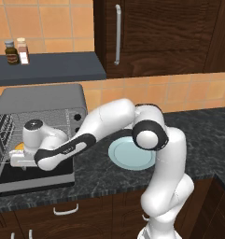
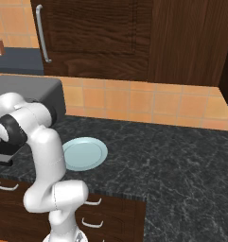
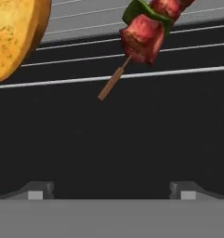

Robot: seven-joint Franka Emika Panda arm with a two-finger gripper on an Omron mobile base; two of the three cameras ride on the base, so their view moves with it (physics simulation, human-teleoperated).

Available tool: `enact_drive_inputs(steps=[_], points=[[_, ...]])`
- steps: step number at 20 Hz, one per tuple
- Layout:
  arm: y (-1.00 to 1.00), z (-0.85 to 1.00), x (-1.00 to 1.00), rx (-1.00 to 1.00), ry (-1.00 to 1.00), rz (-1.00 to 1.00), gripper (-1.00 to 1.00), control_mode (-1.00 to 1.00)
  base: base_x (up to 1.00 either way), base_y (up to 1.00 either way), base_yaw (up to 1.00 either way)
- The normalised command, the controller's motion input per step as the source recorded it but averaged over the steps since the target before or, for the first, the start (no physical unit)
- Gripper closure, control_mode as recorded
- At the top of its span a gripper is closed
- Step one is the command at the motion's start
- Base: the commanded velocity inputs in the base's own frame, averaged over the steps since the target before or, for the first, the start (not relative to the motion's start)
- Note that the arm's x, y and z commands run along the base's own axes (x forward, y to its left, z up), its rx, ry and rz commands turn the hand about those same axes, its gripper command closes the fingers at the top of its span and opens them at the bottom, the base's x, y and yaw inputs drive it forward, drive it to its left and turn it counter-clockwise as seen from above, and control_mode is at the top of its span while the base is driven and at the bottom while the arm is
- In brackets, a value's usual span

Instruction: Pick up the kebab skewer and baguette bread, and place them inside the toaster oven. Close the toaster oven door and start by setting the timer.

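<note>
On the oven rack [image 3: 132,76], the bread [image 3: 13,35] lies left and the skewer [image 3: 143,32] right, both inside. The pincer [image 3: 111,188] is wide open, empty. Door [image 1: 34,179] still down; timer unset.

**Worktop and rack: what sits where**

Here's the dark speckled worktop [image 1: 198,135], running along the tiled wall. On it at the left stands the toaster oven [image 1: 44,100], its toaster oven door [image 1: 32,179] dropped flat and open toward the worktop's front edge. Just beside the oven, to its right, a round pale-blue plate [image 2: 84,153] lies flat on the stone.

Inside the oven, the wire rack [image 3: 178,72] carries 2 items: the baguette bread [image 3: 13,35] on one side, the kebab skewer [image 3: 143,35] near it, stick end poking out past the front wire, apart from the loaf.

Up on the wall, a dark shelf [image 1: 53,67] holds 2 small jars [image 1: 17,51] side by side.
</note>
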Motion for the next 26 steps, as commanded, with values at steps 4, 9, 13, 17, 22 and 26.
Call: enact_drive_inputs(steps=[4,9,13,17,22,26], points=[[-0.06,-0.35,0.08,-0.01,0.04,-0.08,-1.00,-1.00,0.00,0.00,0.00],[0.00,-0.02,0.20,0.00,0.09,-0.13,-1.00,-1.00,0.00,0.00,0.00],[-0.16,-0.08,0.16,0.00,0.06,-0.09,-1.00,-1.00,0.00,0.00,0.00],[-0.06,-0.15,0.15,-0.02,0.02,-0.04,-1.00,-1.00,0.00,0.00,0.00],[-0.06,-0.18,0.34,-0.03,0.00,-0.04,-1.00,-1.00,0.00,0.00,0.00],[-0.08,-0.14,0.48,-0.06,0.00,-0.04,-1.00,-1.00,0.00,0.00,0.00]])
